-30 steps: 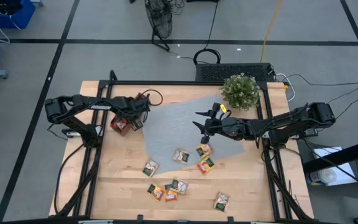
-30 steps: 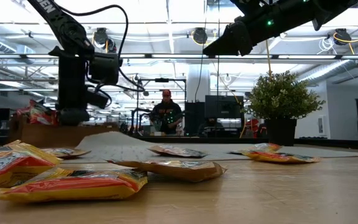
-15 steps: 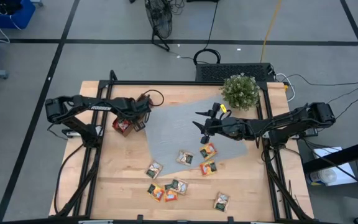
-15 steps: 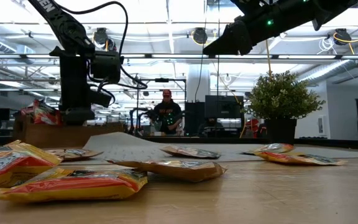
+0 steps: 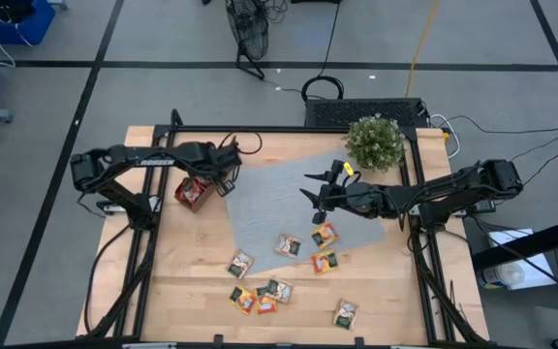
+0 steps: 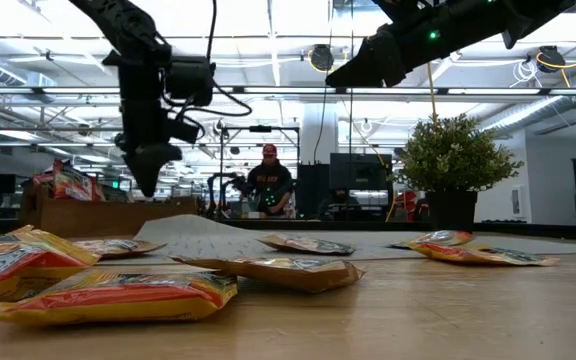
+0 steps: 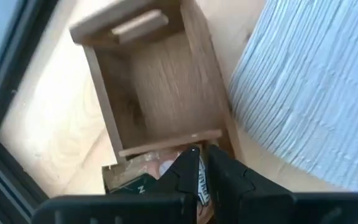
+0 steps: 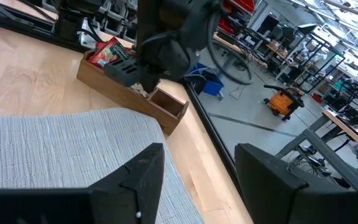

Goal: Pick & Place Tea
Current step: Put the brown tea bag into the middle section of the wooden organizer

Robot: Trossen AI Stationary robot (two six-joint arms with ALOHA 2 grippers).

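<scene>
Behind the bench it's a big open workshop with ceiling lights, someone standing way back, and a potted plant (image 5: 374, 142) at about 1 o'clock. On the wood top sits a grey mat (image 5: 289, 199), pulled askew, with the tea (image 5: 277, 264) scattered from its near edge out toward 6 o'clock, maybe eight sachets loose. A few more are already stuffed in the wooden tray (image 5: 194, 191) over at 10 o'clock. Left gripper (image 5: 227, 184) hovers just above the tray's mat-side end, jaws pinched nearly together with nothing visibly between them (my guess: it just dropped one off, since an empty compartment shows right under it). Right gripper (image 5: 319, 195) hangs over the mat around 2 o'clock, jaws spread and empty, probably lined up to go for the sachets just below it.
</scene>
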